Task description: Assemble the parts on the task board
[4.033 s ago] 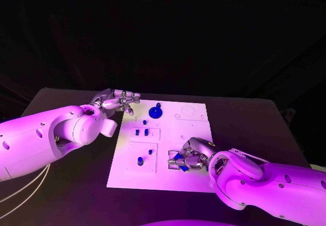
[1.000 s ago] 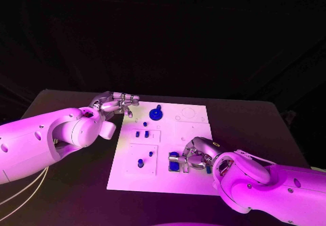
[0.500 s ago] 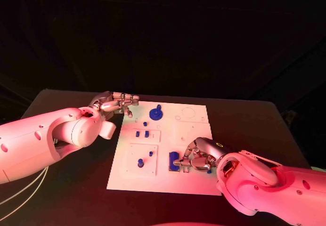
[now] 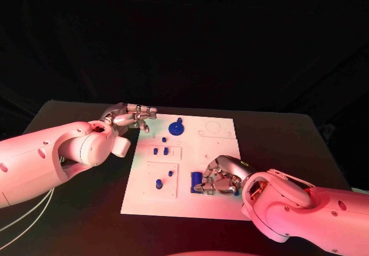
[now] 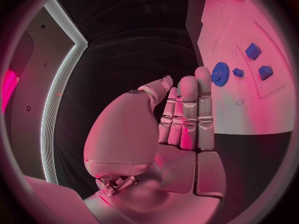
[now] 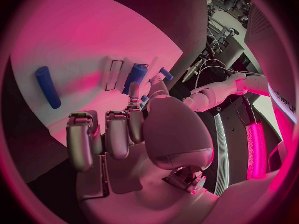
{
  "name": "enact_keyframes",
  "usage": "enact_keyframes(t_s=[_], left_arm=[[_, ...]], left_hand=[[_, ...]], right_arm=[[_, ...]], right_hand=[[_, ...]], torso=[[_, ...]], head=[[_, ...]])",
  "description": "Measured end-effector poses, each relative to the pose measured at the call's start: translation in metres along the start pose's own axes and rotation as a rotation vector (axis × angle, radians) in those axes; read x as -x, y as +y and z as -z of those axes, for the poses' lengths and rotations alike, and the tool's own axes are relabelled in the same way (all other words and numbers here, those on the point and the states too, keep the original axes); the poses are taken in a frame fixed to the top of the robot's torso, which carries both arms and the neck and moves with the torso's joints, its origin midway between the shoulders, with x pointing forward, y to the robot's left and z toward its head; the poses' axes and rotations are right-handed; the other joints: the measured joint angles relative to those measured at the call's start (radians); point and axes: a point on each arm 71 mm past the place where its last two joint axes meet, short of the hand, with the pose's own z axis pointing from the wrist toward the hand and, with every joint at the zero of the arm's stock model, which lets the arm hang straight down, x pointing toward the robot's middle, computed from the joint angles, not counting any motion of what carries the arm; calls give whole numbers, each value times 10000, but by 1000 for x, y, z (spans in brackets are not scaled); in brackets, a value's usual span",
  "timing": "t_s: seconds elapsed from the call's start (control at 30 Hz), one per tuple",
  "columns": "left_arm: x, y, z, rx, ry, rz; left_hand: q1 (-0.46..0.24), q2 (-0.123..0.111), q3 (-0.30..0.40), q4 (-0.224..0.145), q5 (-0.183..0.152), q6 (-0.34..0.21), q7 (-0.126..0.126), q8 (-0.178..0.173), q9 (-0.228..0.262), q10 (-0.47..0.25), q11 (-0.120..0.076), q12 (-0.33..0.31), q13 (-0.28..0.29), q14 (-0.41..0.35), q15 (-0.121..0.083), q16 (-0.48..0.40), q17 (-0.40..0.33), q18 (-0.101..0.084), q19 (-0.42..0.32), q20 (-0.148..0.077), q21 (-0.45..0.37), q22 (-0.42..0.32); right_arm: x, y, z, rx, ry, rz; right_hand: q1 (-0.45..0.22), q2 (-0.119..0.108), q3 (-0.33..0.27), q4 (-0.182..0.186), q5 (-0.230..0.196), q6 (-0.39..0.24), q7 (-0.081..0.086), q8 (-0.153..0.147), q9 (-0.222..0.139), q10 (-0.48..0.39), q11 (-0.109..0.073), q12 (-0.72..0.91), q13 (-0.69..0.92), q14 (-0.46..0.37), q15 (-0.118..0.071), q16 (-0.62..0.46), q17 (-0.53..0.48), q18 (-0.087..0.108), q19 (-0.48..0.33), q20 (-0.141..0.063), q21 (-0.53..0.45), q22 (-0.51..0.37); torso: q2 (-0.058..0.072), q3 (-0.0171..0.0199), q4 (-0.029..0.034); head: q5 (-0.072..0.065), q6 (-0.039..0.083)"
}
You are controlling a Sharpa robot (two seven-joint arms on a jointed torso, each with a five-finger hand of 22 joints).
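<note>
**Two hands, one at work on the near right of the board**

Two white robot arms reach over a black table (image 4: 292, 133) toward a flat white rectangular task board (image 4: 219, 143). The right hand (image 4: 221, 178), silver and many-fingered, rests at the board's near right corner with its fingers curled down around a blue cylinder part (image 4: 197, 178) lying flat. This piece lies at the hand's left, touching the fingertips, its long axis running roughly front to back. Whether the fingers truly clamp it, or only press against it, cannot be told. In the right wrist view, a blue part (image 6: 136, 76) lies just past the fingertips beside a slot, and a loose blue rod (image 6: 48, 86) lies apart on the board.

The left hand (image 4: 130, 116) hovers off the board's far left corner, fingers straight, close together and holding nothing. A round blue gear-like part (image 4: 176, 127) sits just to its right.

Judging by position, the right hand is much nearer the piece, so seating it probably falls to that hand.
</note>
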Motion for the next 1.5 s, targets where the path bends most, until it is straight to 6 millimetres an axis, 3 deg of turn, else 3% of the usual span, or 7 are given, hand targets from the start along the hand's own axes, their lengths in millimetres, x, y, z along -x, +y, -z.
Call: enact_keyframes(t_s=[0.7,0.77,0.97,1.17,1.37,1.5], left_arm=[[1,0,0,3,-9,-3],[1,0,0,4,-10,-4],[1,1,0,7,-5,-8],[2,2,1,33,-26,-21],[2,4,2,55,-29,-29],[2,4,2,54,-8,-27]], left_hand=[[0,0,0,0,0,0,0,0,1,0,0,0,7,0,0,0,1,0,0,0,0,-11],[0,0,0,0,0,0,0,0,1,0,0,0,6,0,0,0,1,0,0,0,0,-10],[0,0,0,0,0,0,0,0,1,0,0,0,6,0,0,0,1,0,0,0,0,-11],[0,0,0,0,0,0,0,0,1,0,0,0,14,0,0,0,1,0,0,0,0,-10],[0,0,0,0,0,0,0,0,1,0,0,0,13,0,0,0,1,1,0,0,0,-10],[0,0,0,0,0,1,0,0,2,0,0,0,13,0,0,0,1,1,0,0,0,-9]], right_arm=[[2,-5,-3,12,-89,-13],[5,-9,-1,32,-184,-127],[24,-27,6,69,-529,-735],[41,-54,18,-152,-758,-966],[47,-70,27,-370,-739,-701],[44,-76,31,-500,-676,-341]], right_hand=[[328,118,128,-128,51,-5,1,0,-45,9,8,3,708,1,2,0,-1,0,0,0,-39,7],[393,183,153,-152,145,-237,68,-156,-122,-46,-18,-273,1358,1,2,-24,-2,0,0,0,-291,7],[1065,381,431,-344,516,-946,517,-1063,-596,-603,306,-433,1791,-32,188,-231,-2,-2,2,111,-996,6],[1147,407,489,-371,574,-753,511,-1319,-785,-605,371,-585,1862,-21,232,-270,-2,-2,2,182,-956,5],[1239,417,552,-354,926,-484,452,-1493,-883,-600,367,-649,1932,-20,233,-270,-3,-2,2,182,-810,4],[1165,344,454,-123,1336,-247,407,-1561,-899,-599,366,-771,1933,-20,233,-270,6,-2,2,181,-727,4]], torso=[[-10,-3,-12],[-15,-1,-12],[-27,-3,-1],[-30,-2,-25],[-30,-1,-67],[-29,12,-80]], head=[[-2,-14],[-3,-1],[-58,55],[-117,83],[-241,88],[-373,39]])
